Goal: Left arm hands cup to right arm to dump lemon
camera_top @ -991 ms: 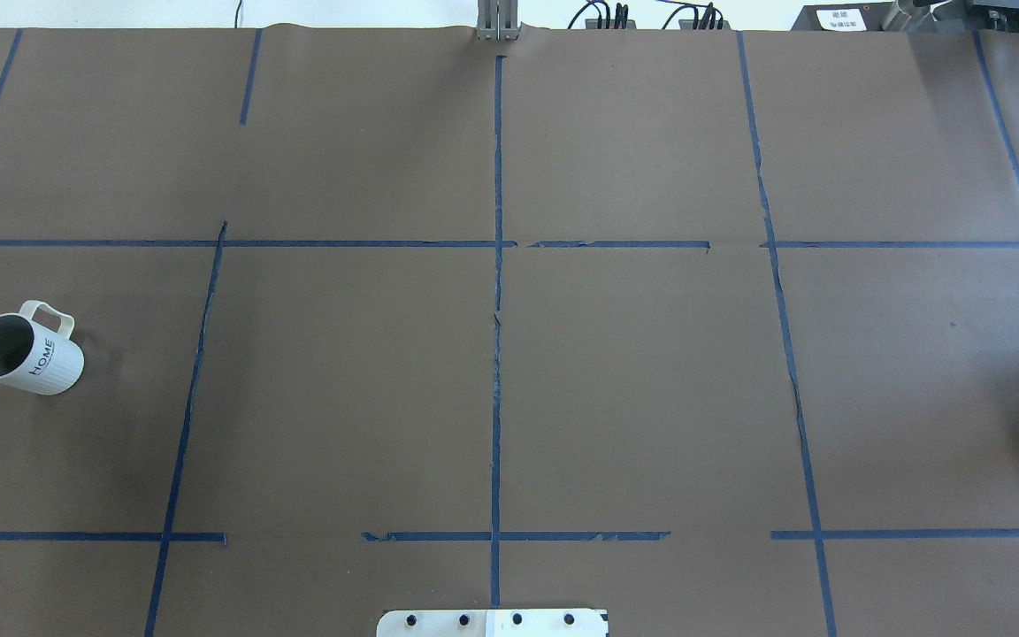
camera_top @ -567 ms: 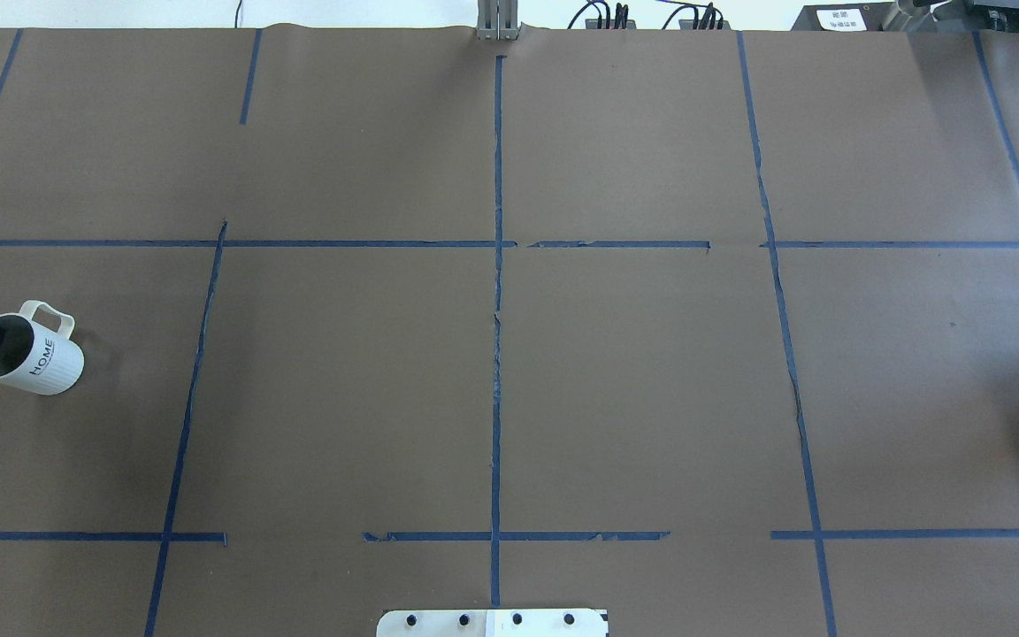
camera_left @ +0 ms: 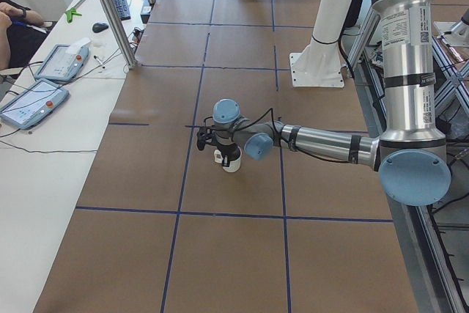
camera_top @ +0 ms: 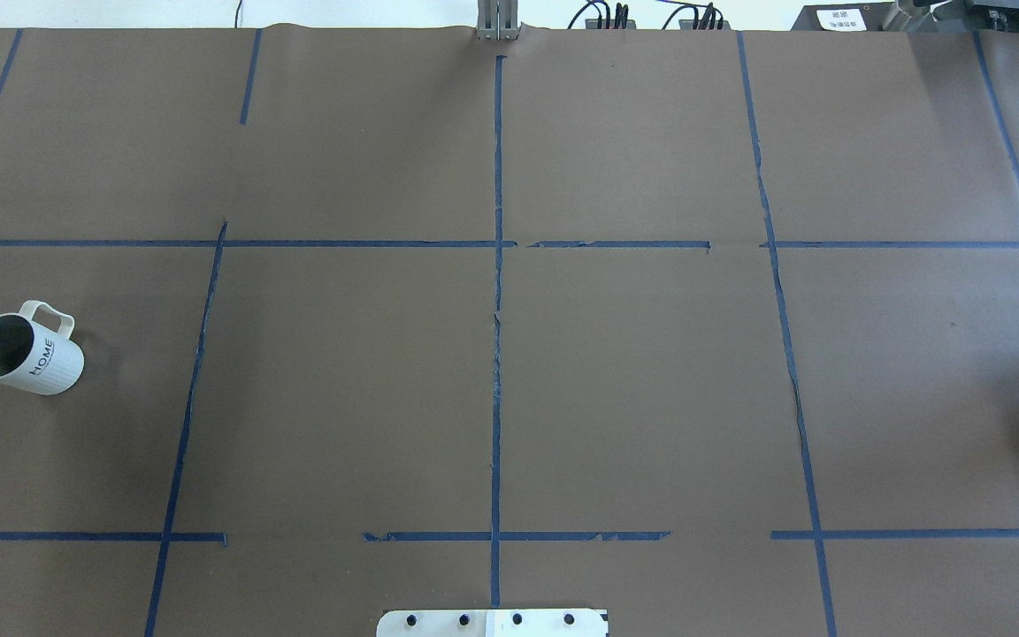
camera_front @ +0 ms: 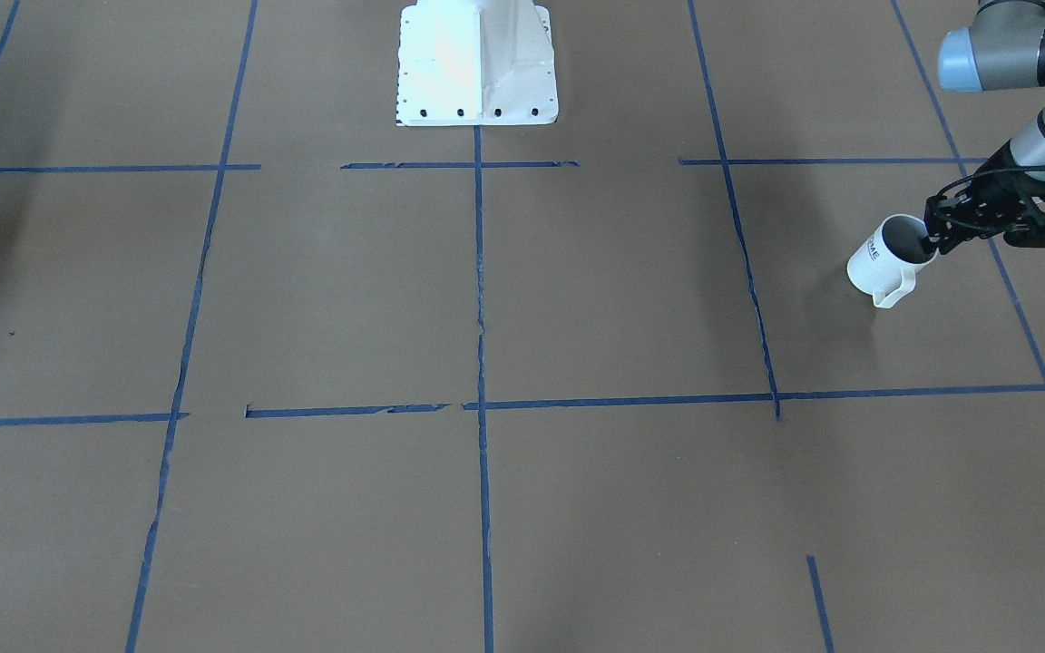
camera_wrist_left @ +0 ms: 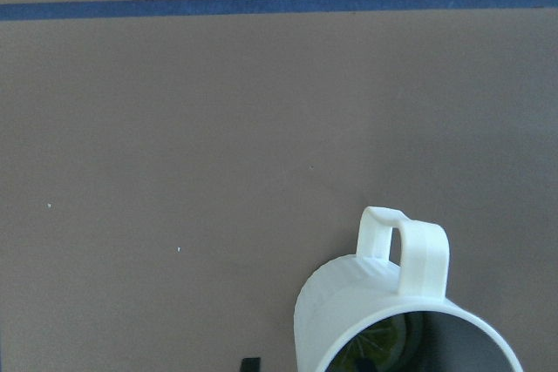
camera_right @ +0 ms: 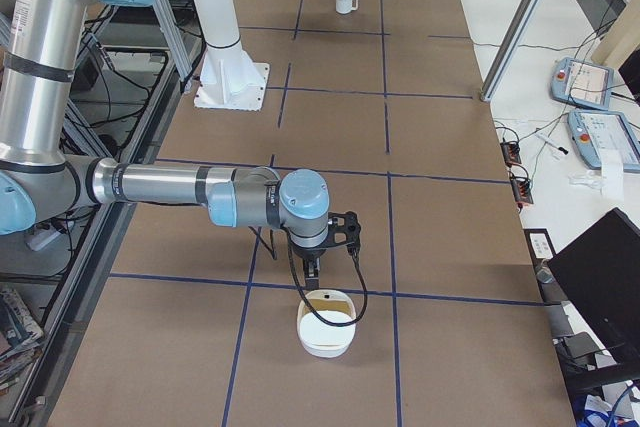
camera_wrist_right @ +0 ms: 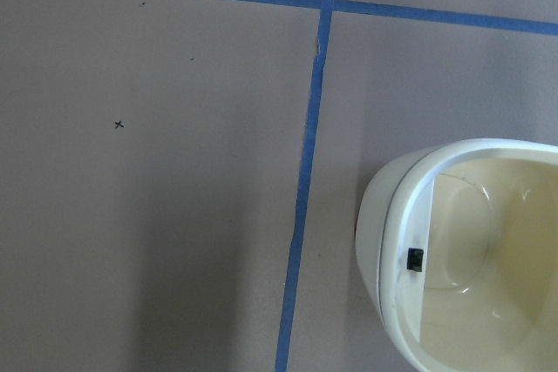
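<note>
My left gripper (camera_front: 929,243) sits at the upright cup's (camera_front: 872,263) rim, beside the handle, lemon (camera_wrist_left: 388,346) inside; spread or pinching, I cannot tell.

White lettered cup (camera_top: 36,363) stands upright at the far left, seemingly with the yellow-green lemon (camera_wrist_left: 386,348) inside

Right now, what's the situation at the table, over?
Left fingers at cup rim, one inside, grip unclear. Cup upright, lemon inside. Right fingers above bowl, state unclear. Nothing seen between.
</note>
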